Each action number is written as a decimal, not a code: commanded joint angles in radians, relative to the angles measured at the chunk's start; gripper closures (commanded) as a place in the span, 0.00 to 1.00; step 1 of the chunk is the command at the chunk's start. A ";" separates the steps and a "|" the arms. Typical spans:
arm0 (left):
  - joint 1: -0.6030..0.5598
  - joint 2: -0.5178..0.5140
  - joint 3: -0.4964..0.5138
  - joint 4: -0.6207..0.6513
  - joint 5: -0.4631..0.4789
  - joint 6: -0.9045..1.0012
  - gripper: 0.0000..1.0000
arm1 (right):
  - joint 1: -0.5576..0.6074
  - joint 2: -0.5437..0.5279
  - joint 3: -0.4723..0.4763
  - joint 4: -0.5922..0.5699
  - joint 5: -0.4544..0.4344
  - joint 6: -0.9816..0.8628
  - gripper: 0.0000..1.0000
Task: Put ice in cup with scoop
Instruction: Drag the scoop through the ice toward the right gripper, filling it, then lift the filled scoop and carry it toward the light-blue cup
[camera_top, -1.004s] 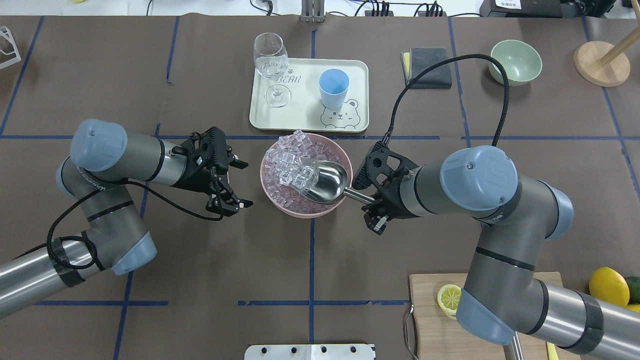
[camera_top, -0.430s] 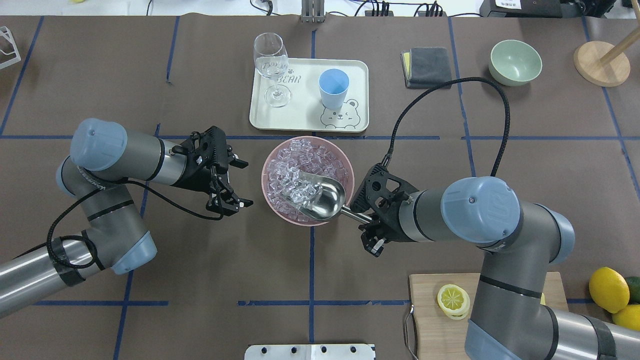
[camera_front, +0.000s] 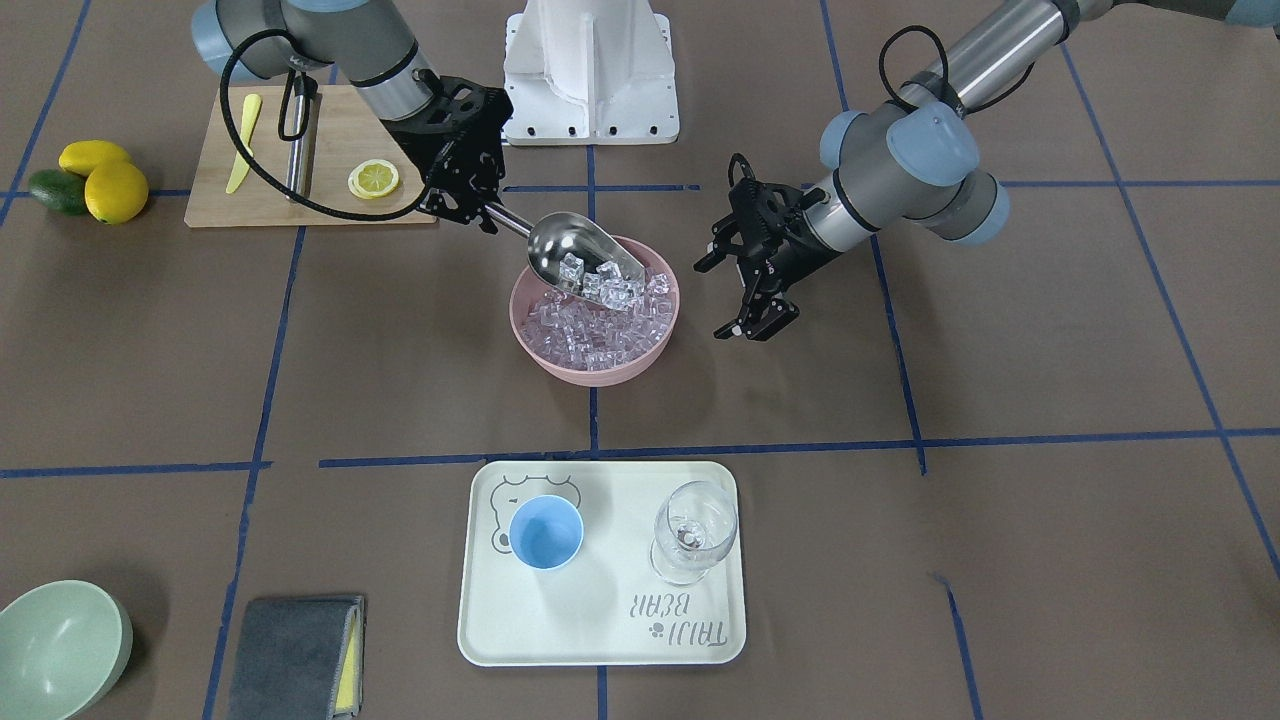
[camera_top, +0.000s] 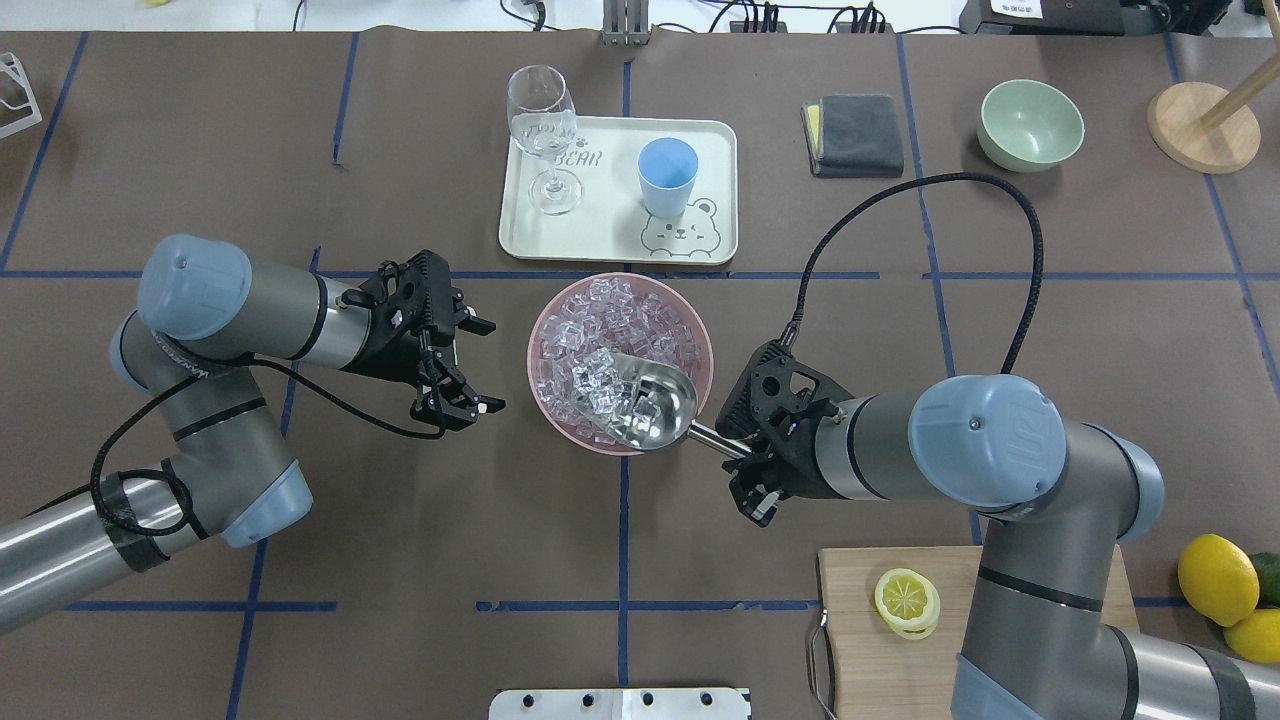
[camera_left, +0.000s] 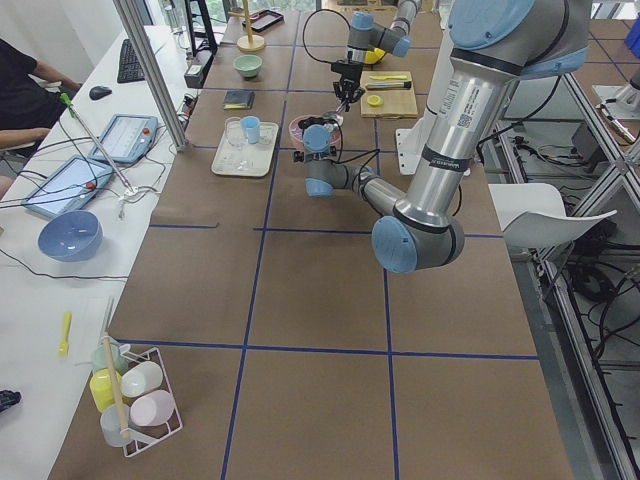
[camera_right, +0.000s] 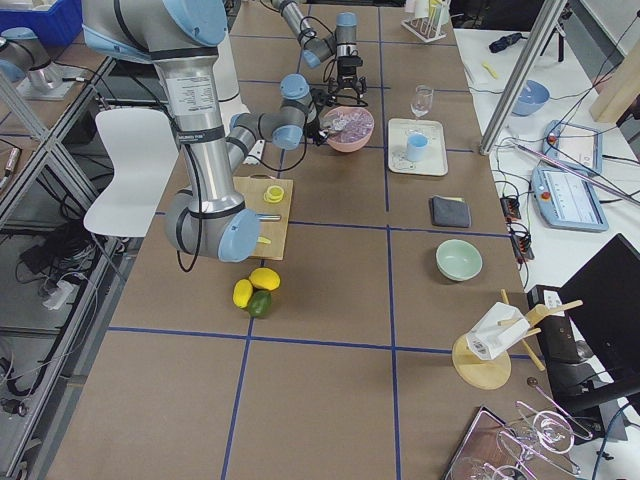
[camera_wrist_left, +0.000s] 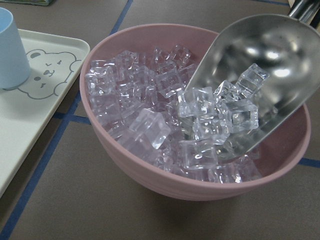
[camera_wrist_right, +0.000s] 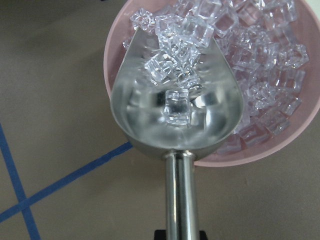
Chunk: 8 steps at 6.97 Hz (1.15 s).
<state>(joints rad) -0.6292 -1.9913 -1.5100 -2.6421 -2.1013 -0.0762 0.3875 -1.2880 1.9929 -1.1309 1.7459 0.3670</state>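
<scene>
- Several cubes of ice (camera_front: 600, 283) in the scoop (camera_front: 555, 245), front view, over the pink bowl (camera_front: 590, 372); rod handle clamped in the right gripper (camera_front: 480, 213).
- Overhead: left gripper (camera_top: 485, 366) spread wide, holding nothing, beside the bowl; cup (camera_top: 667, 176) upright on the tray (camera_top: 520, 235), apart.
- Left wrist: trough tilted, hollow side up.
- Right wrist: heap filling the bowl.

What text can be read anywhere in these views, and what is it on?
"BEAR": printed on the cream rectangular plastic tray, next to the clear stemmed wine glass.
Second word beside "BEAR" on the tray: too stylised to read with confidence.
Lettering on the left arm's grey elbow: too small to read.
Sticker on that arm's upright tube: too blurred to read.
</scene>
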 joint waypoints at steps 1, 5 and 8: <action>-0.003 0.000 -0.001 0.001 -0.008 -0.001 0.00 | 0.001 -0.008 0.018 0.022 0.001 0.006 1.00; -0.007 0.003 -0.002 0.002 -0.008 -0.001 0.00 | 0.051 0.002 0.090 -0.033 0.007 0.074 1.00; -0.038 0.009 -0.002 0.005 -0.008 -0.002 0.00 | 0.198 0.071 0.156 -0.306 0.105 0.079 1.00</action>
<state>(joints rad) -0.6528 -1.9844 -1.5125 -2.6374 -2.1092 -0.0777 0.5271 -1.2432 2.1383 -1.3591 1.8114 0.4418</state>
